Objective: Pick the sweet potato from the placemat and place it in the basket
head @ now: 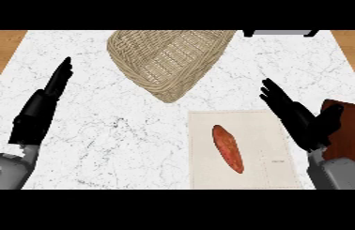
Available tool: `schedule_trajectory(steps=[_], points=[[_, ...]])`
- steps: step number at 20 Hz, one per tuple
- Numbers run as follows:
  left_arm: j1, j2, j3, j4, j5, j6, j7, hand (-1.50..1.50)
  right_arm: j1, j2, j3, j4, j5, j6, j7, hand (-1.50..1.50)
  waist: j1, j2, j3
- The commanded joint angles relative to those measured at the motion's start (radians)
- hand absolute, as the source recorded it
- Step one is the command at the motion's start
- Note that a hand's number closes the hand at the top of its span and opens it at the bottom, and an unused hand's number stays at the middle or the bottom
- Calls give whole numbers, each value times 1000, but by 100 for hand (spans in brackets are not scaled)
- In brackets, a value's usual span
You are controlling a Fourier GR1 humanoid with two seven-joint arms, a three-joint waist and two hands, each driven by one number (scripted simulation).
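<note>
While the sweet potato (228, 149) lies untouched on the pale placemat (267, 126), at about five o'clock on the marble table (104, 130), neither hand has anything in it. The potato rests lengthwise, its narrow end pointing up toward eleven o'clock, left of the mat's middle. The right hand (295, 114) hovers at about four o'clock, over the mat's right edge. Its fingers are stretched out and spread, grasping nothing, and it sits apart from the potato. The left hand (42, 107) rests at nine o'clock, fingers straight and released, well away from everything.

The woven basket (166, 60) sits at twelve o'clock, its near end just beyond the mat's top left corner. A dark brown board (341, 135) shows at the right edge, behind the right hand.

From where I stand, the pick has not begun; this looks like the approach. The next move calls for the right hand to swing toward nine o'clock and come down over the potato's middle, turning so fingers and thumb close across its narrow width. Then comes a lift and a carry toward twelve o'clock, into the basket.
</note>
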Motion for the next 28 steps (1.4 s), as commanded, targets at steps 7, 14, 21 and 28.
schedule_trajectory(steps=[7, 14, 21, 28], points=[[130, -10, -11, 140, 6, 25, 112, 0, -39, 384, -44, -367, -173, -55, -484, 150, -35, -53, 75], [241, 7, 10, 227, 13, 68, 182, 0, 0, 160, -157, -571, 445, -349, -657, -150, -214, -123, 10], [301, 0, 57, 232, 38, 118, 183, 0, 397, 151, -243, -633, 697, -551, -657, -150, -258, -90, 2], [311, -12, 41, 220, 23, 117, 152, 0, 780, 48, -98, -713, 1028, -534, -783, -150, -202, -68, -2]])
